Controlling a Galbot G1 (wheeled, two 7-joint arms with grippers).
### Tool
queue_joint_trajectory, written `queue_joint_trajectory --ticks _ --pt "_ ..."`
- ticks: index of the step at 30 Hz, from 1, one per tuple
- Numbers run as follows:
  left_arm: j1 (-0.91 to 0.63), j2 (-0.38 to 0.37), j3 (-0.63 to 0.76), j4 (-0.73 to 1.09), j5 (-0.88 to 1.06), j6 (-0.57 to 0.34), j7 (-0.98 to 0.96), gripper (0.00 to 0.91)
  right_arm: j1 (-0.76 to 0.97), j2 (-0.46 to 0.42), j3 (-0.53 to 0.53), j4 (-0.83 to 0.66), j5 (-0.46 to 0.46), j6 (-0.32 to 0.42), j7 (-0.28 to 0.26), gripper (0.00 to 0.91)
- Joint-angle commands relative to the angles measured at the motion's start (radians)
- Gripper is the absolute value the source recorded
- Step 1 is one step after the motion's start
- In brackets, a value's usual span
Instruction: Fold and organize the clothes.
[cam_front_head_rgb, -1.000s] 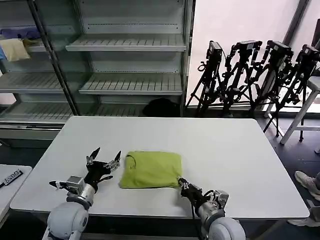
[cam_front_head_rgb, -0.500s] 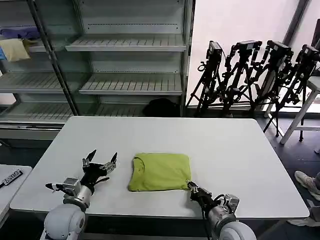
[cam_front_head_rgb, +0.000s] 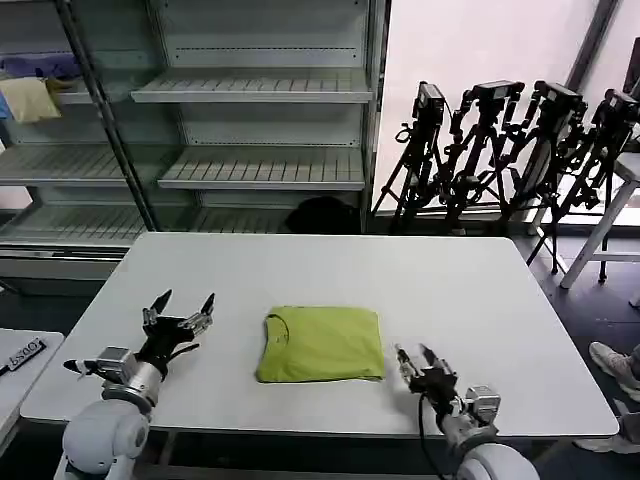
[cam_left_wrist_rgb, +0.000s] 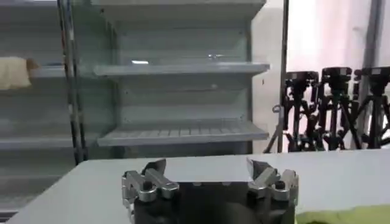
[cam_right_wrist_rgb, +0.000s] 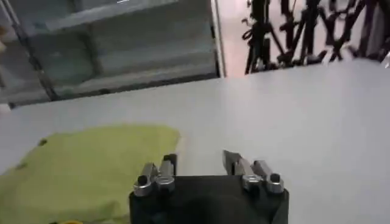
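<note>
On table (cam_front_head_rgb: 480, 300), folded T-shirt (cam_front_head_rgb: 321, 343) between left gripper (cam_front_head_rgb: 180, 318) and right gripper (cam_front_head_rgb: 417, 360), both wide open, empty; careless retreat could snag hem.

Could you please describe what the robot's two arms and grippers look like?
Both arms are rounded, pale grey-white shells ending in silver metal wrist collars. The left gripper and right gripper have black bodies with slim, pointed, silver-and-black jaws joined by visible screws. A black cable runs along the right arm.
</note>
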Motion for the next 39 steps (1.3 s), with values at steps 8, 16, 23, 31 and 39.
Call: queue_joint_trajectory --ticks 8,16,23,31,39 --pt "-0.006 0.033 -0.048 0.031 -0.055 0.013 0.017 0.907 -0.020 -0.138 0.268 -0.038 -0.156 0.099 -0.031 0.907" --pt "0.024 0.046 -0.037 0.027 -0.054 0.007 0.021 0.907 -0.008 -0.145 0.253 -0.011 -0.099 0.052 -0.035 0.907" --pt "0.029 0.052 -0.025 0.044 -0.055 -0.036 0.017 0.907 0.000 -0.153 0.248 -0.013 -0.098 0.053 -0.044 0.907" --pt "0.040 0.067 0.008 0.063 -0.065 -0.121 -0.026 0.907 0.000 -0.159 0.239 -0.010 -0.096 0.052 -0.049 0.907" --pt "0.047 0.090 0.026 0.054 -0.062 -0.104 -0.056 0.907 0.004 -0.160 0.227 -0.008 -0.101 0.041 -0.055 0.907"
